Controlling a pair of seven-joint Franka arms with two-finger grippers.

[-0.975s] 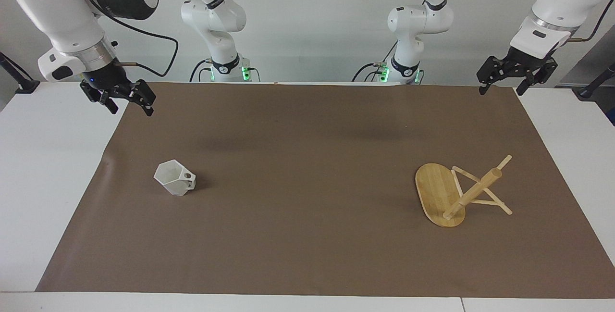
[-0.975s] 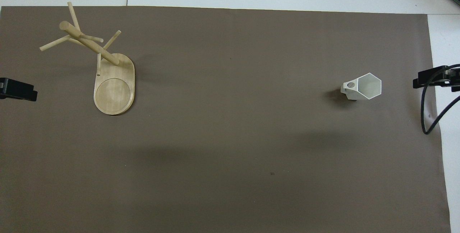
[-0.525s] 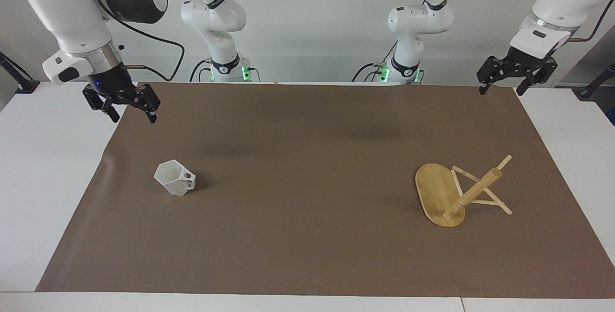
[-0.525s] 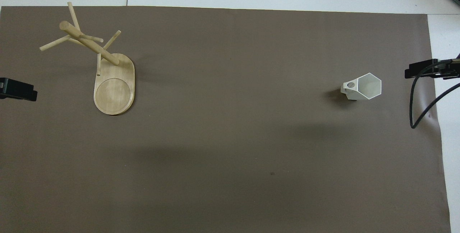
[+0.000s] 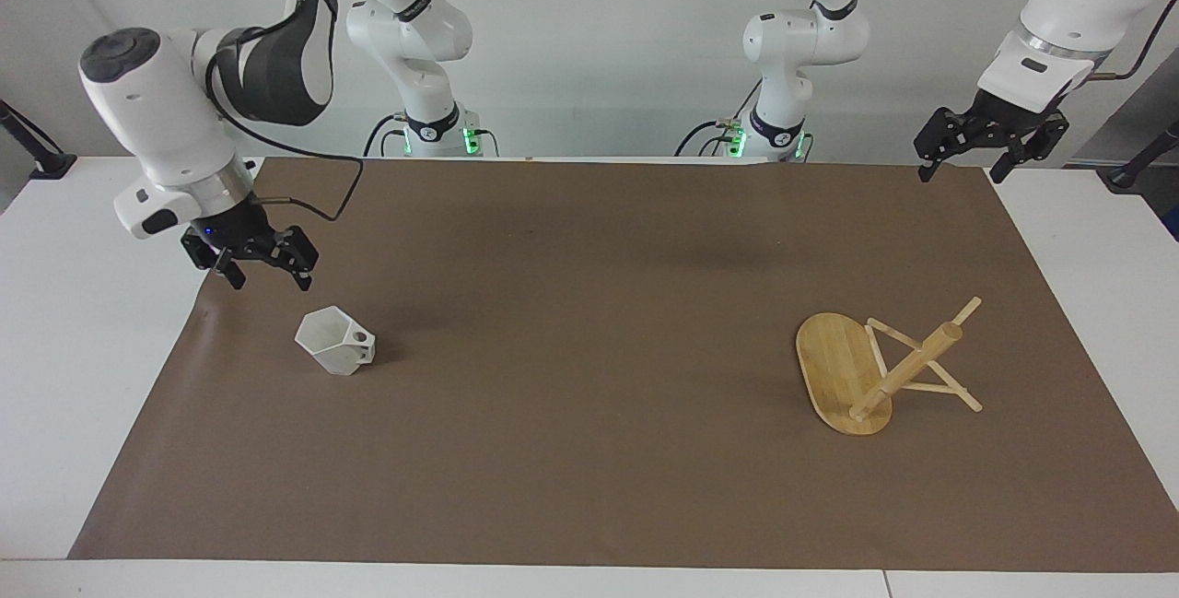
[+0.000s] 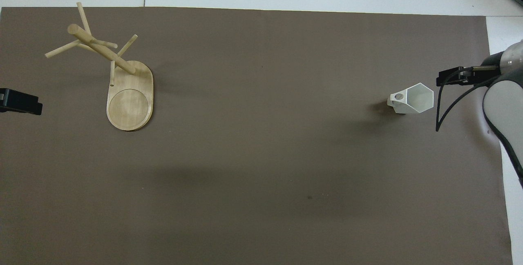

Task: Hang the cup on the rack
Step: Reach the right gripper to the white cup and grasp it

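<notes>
A robotics lab: two robot arms flank a paper-covered table.

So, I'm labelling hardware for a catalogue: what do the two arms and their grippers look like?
Both arms have glossy white rounded shells with dark grey joint sections and silver wrist rings. The right gripper and left gripper are black, built of linked bars with two fingers. A thin black cable loops beside each wrist. Green lights glow at both bases.

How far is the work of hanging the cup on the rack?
Nothing is finished. The cup stands upright on the brown mat, unheld. The right end effector, open, hangs above the mat beside it. The left end effector waits, open. Left: grasping, carrying, hanging on the empty rack.
</notes>
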